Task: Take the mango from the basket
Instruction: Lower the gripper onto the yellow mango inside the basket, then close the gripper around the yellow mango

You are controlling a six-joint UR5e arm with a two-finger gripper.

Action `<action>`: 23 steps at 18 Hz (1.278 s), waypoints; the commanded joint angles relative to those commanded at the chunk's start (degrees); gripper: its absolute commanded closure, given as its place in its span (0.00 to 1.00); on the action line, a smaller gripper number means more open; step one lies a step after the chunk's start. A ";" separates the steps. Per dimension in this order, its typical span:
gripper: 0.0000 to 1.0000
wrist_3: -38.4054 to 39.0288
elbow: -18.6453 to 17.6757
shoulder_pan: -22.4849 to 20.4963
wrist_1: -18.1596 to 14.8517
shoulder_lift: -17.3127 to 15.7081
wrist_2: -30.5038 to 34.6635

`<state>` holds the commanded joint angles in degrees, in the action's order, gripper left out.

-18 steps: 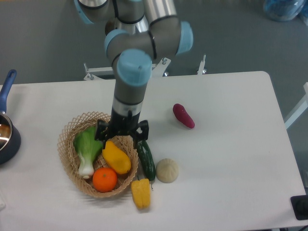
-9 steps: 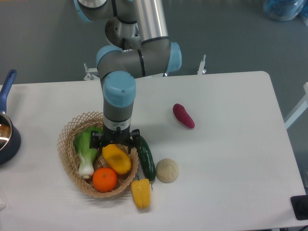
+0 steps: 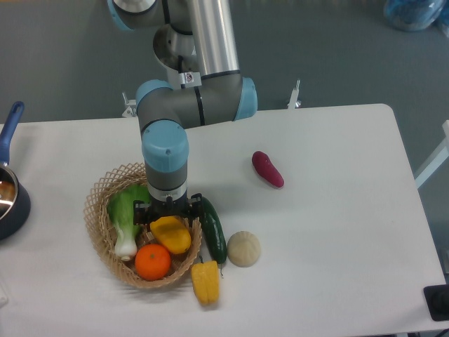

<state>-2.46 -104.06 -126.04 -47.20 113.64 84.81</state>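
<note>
The mango (image 3: 172,235), a glossy yellow-orange oval, lies in the wicker basket (image 3: 98,210) near its right side. My gripper (image 3: 168,214) hangs right over the mango's upper end, its black fingers open and straddling the fruit at left and right. The wrist hides the mango's top part. I cannot tell whether the fingers touch it.
In the basket also lie a green leafy vegetable (image 3: 128,214) and an orange (image 3: 153,262). Just right of the basket a dark green cucumber (image 3: 213,230), a tan round fruit (image 3: 243,248) and a yellow bell pepper (image 3: 205,282). A purple sweet potato (image 3: 268,169) sits farther right. A blue pot (image 3: 8,196) at the left edge.
The gripper has moved almost straight down to sit low over the mango, fingers now straddling it. The fruit has not moved.
</note>
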 joint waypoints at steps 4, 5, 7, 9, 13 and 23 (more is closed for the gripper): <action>0.00 -0.09 -0.17 0.09 0.00 0.35 1.05; 0.00 -0.09 -0.09 0.18 0.00 0.44 1.58; 0.00 -0.17 0.09 0.18 0.09 0.88 1.76; 0.00 -0.18 0.09 0.18 0.09 1.23 1.93; 0.00 -0.18 0.88 0.44 0.09 2.11 2.02; 0.53 -0.44 1.93 0.79 0.17 2.02 2.02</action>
<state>-2.90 -102.13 -125.24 -47.02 115.67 86.84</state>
